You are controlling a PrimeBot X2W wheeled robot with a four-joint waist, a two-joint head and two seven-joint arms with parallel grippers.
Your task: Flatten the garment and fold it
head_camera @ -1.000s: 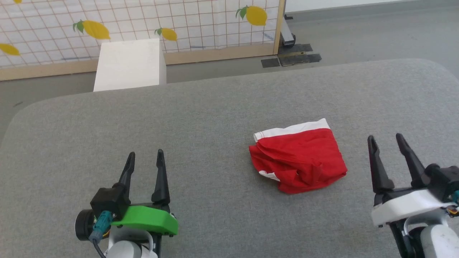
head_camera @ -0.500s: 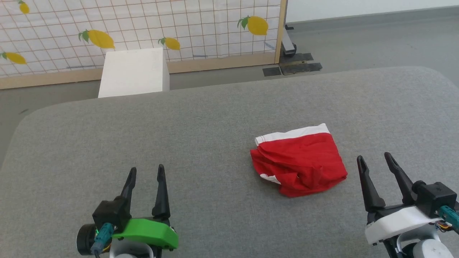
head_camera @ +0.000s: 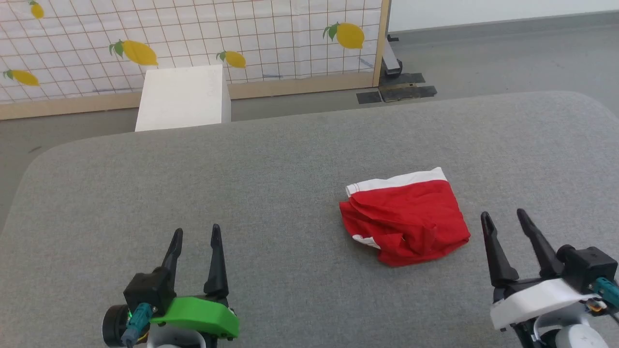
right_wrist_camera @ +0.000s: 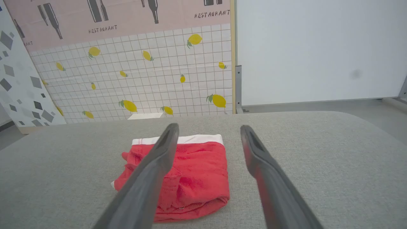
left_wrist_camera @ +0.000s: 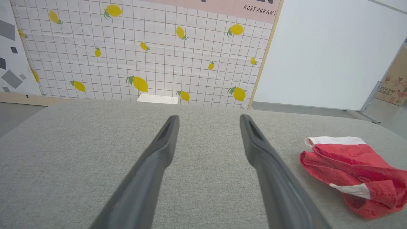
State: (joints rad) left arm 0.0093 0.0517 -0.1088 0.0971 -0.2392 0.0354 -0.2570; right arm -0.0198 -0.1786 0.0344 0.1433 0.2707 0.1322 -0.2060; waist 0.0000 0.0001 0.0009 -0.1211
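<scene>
The garment lies crumpled on the grey table.

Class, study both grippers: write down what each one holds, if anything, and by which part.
Nothing is held. The left gripper and the right gripper are both open and empty; the red shorts lie crumpled on the grey surface, apart from both.

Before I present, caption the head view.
Crumpled red shorts on a grey surface; left gripper and right gripper open, empty.

The garment is bright red with a white band (one small white patch too); grey surface; white gridded panel with yellow lemons.
</scene>
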